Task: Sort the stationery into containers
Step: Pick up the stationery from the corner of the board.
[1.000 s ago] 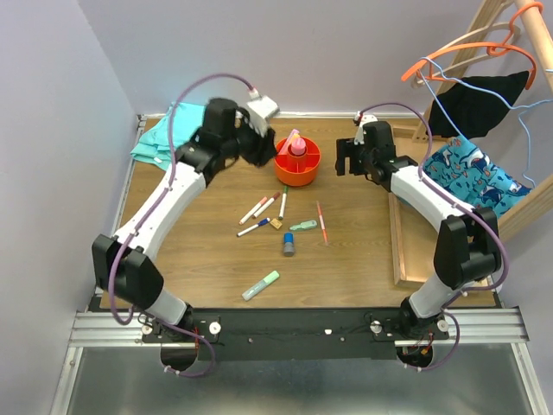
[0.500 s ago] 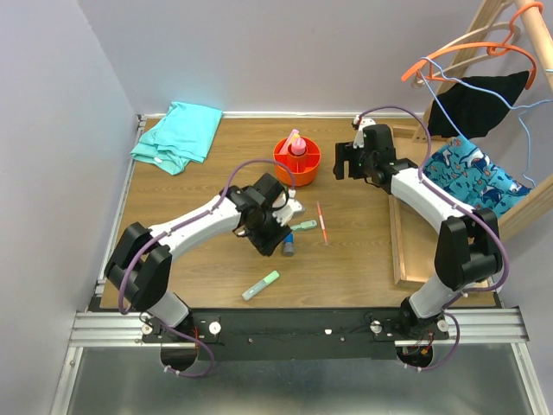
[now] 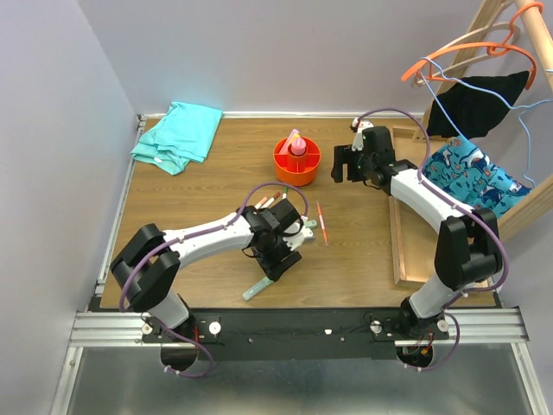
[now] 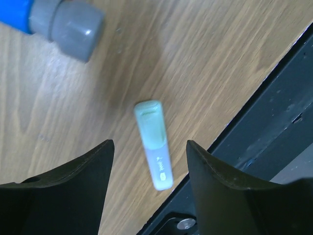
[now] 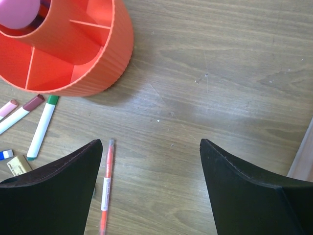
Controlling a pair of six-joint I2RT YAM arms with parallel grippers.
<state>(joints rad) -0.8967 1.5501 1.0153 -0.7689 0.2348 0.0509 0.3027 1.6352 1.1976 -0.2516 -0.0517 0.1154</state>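
**A:** Where's the left gripper?

**B:** Low in the middle of the overhead view, pointing down at the table near its front edge. In its own camera the two black fingers stand apart and grip nothing.

**A:** What's under it?

**B:** A pale green highlighter lies flat on the wood at lower centre of that view, framed between the fingers. Neither finger touches it. Its lower end comes close to the black rail at lower right. A blue and grey cylinder lies at upper left, well apart from the highlighter.

**A:** And the right gripper?

**B:** Right of centre in the upper half of the overhead view, beside the round orange organiser but not touching it. Its jaws are spread wide and hold nothing.

**A:** What does its camera show?

**B:** The organiser fills the upper left, with a pink centre piece and dividing walls inside. Below it white markers lie on the table, one with a green end close against the organiser's base. A tan block sits at the left edge. A thin orange pen lies low in the frame, close by the left-hand finger.

**A:** Anything else on the table?

**B:** A folded teal cloth at upper left in the overhead view, and a wooden tray along the right side.
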